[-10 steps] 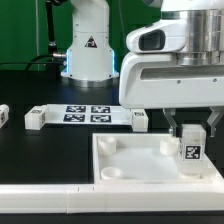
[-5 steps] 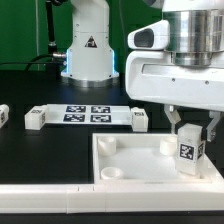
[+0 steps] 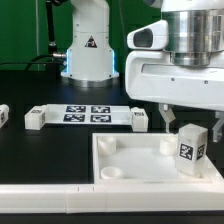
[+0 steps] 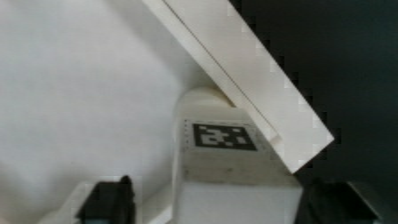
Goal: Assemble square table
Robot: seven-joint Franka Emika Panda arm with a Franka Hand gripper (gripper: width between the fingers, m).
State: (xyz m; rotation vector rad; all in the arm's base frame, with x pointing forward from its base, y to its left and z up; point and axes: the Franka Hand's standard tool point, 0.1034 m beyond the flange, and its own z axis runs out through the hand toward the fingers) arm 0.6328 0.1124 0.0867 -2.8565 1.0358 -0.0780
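The white square tabletop (image 3: 130,160) lies with its raised rim up at the front of the exterior view. One white tagged leg (image 3: 190,148) stands upright in its near corner socket on the exterior view's right. My gripper (image 3: 190,121) holds that leg, jaws closed on either side of its top. In the wrist view the leg (image 4: 222,150) sits between my dark fingers (image 4: 111,200). The tabletop rim (image 4: 249,75) runs diagonally past the leg.
Two loose legs (image 3: 35,119) (image 3: 140,120) lie at either end of the marker board (image 3: 88,114), and a third (image 3: 3,115) lies at the exterior view's left edge. The long white border bar (image 3: 45,190) runs along the front. The robot base (image 3: 88,50) stands behind.
My gripper has turned the leg a little. The leg stays upright in the corner socket.
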